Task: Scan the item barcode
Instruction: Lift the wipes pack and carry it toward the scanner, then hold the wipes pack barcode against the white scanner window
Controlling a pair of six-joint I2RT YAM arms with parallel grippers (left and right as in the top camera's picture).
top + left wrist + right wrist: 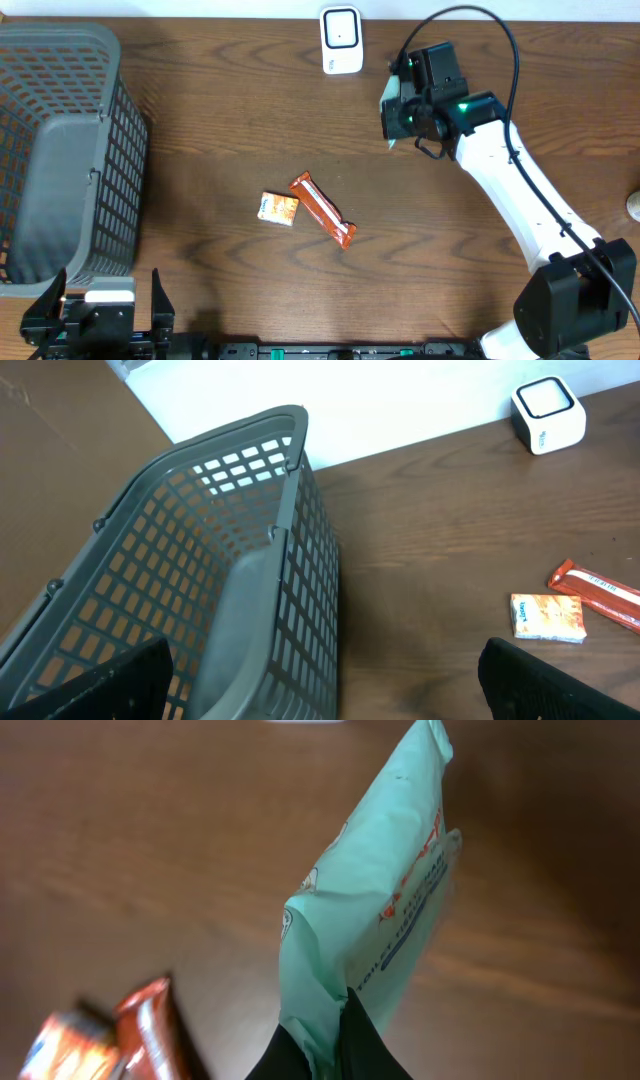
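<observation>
– Dark brown wood table [220, 130] is filling the overhead view, w/ a pale wall [400, 400] running along the far edge. Grey plastic basket [60, 150] is sitting at the left.

– Where's the item being scanned?

– Mint-green soft packet [375, 910], w/ red & blue print, is hanging in the air over the table. Right gripper [335, 1030] is pinching its bottom seam, black fingers [370, 1055] closed tight on the film. Packet is standing up from them, leaning a bit right in the wrist cam. From overhead it's hovering near the white scanner [341, 40], off to the scanner's right & a little nearer the robot, not touching it.

– And the other claw?

– Left gripper [102, 298] is resting at the near-left corner, by the basket's near end. Jaws are spread fully wide, holding nothing.

– Anything else lying around?

– Two snacks are lying mid-table, well apart from the scanner. One's an orange bar [323, 211] lying on a diagonal. Other's a small orange-&-white pack [279, 208], touching or just beside the bar's left end; can't tell which.
</observation>
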